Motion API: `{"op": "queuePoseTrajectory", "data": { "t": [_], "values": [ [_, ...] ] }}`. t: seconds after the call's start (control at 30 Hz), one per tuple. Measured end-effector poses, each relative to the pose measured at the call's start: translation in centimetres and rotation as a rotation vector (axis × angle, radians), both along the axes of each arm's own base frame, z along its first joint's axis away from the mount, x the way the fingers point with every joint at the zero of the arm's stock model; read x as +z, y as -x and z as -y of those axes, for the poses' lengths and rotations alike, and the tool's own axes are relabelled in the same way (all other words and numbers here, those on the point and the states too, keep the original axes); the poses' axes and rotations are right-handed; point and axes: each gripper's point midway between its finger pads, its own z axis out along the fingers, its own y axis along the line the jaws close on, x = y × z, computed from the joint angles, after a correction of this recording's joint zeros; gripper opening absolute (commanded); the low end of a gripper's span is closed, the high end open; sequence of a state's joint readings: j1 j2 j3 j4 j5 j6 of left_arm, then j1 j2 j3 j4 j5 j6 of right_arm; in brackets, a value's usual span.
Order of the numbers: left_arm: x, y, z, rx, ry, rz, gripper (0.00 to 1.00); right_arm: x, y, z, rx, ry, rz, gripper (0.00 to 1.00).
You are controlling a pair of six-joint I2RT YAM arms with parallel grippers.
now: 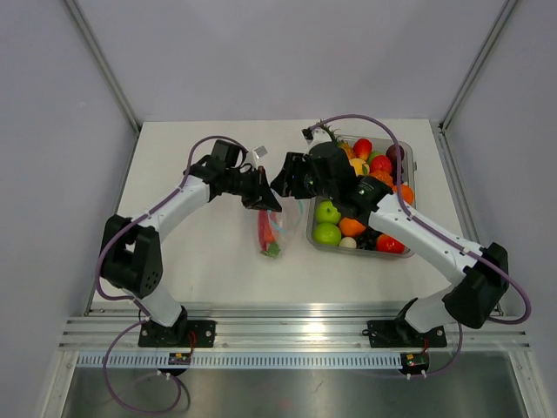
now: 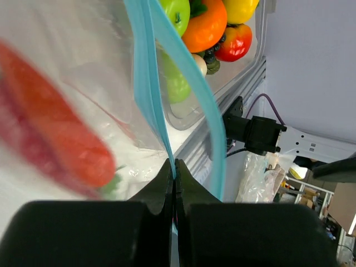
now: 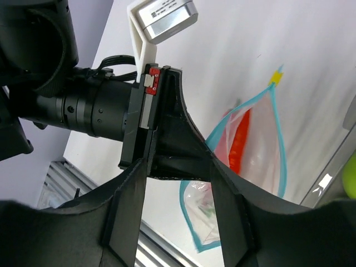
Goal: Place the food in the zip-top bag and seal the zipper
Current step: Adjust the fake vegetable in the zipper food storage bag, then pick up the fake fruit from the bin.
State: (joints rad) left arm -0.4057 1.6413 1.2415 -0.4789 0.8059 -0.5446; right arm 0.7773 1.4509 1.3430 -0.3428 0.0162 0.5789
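The clear zip-top bag (image 1: 269, 233) hangs from my left gripper (image 1: 266, 202) just left of the tray. In the left wrist view that gripper (image 2: 175, 164) is shut on one light-blue zipper strip (image 2: 146, 83). The other strip (image 2: 210, 117) bows away, so the mouth gapes. The food sits inside the bag: a red chili (image 3: 240, 142) and a blurred orange-red piece (image 2: 67, 139) with a green tip (image 2: 111, 186). My right gripper (image 1: 284, 181) stands open right beside the left one, nothing held. In its own view my right gripper (image 3: 177, 172) frames the left fingers (image 3: 178, 139) with the bag (image 3: 261, 161) behind.
A rigid clear tray (image 1: 311, 228) at the right holds green apples (image 1: 327, 223), oranges, red fruit and a pineapple (image 1: 335, 138). A small camera sits on a white bracket on the left arm. The table's aluminium front rail (image 1: 296, 335) runs along the near edge.
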Motion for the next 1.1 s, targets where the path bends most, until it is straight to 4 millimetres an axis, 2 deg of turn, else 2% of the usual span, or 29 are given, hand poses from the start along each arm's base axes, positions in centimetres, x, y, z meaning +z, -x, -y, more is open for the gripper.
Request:
{"op": "queuePoseTrajectory", "data": {
  "t": [0.07, 0.17, 0.27, 0.33, 0.4, 0.43, 0.5, 0.57, 0.67, 0.8, 1.1],
  "values": [
    [0.2, -0.3, -0.1, 0.006, -0.011, 0.014, 0.0, 0.4, -0.4, 0.2, -0.019, 0.01, 0.017, 0.59],
    [0.5, -0.7, -0.2, 0.012, -0.023, 0.032, 0.0, 0.5, -1.2, 1.4, -0.078, 0.052, 0.046, 0.69],
    [0.7, -0.9, -0.3, 0.016, -0.035, 0.045, 0.0, -0.1, -2.0, 4.3, -0.199, 0.132, 0.06, 0.72],
    [0.9, -1.1, -0.3, 0.017, -0.04, 0.052, 0.0, -0.7, -2.3, 6.9, -0.274, 0.168, 0.043, 0.74],
    [1.0, -1.2, -0.3, 0.015, -0.043, 0.058, 0.0, -1.9, -3.0, 10.3, -0.36, 0.182, 0.004, 0.8],
    [1.0, -1.2, -0.3, 0.015, -0.046, 0.06, 0.0, -3.2, -3.4, 12.9, -0.42, 0.187, -0.033, 0.82],
    [1.0, -1.3, -0.4, 0.016, -0.053, 0.064, 0.0, -5.9, -3.6, 16.8, -0.516, 0.21, -0.104, 0.84],
    [1.0, -1.3, -0.5, 0.018, -0.06, 0.066, 0.0, -9.4, -2.7, 19.5, -0.58, 0.24, -0.198, 0.86],
    [0.9, -1.4, -0.6, 0.02, -0.068, 0.068, 0.0, -13.6, -0.6, 20.3, -0.59, 0.258, -0.322, 0.87],
    [0.7, -1.1, -0.7, 0.019, -0.083, 0.059, 0.0, -16.8, 0.9, 20.4, -0.611, 0.231, -0.428, 0.88],
    [0.4, -0.9, -0.8, 0.013, -0.097, 0.058, 0.0, -19.2, 0.0, 20.4, -0.685, 0.221, -0.489, 0.87]
  ]
}}
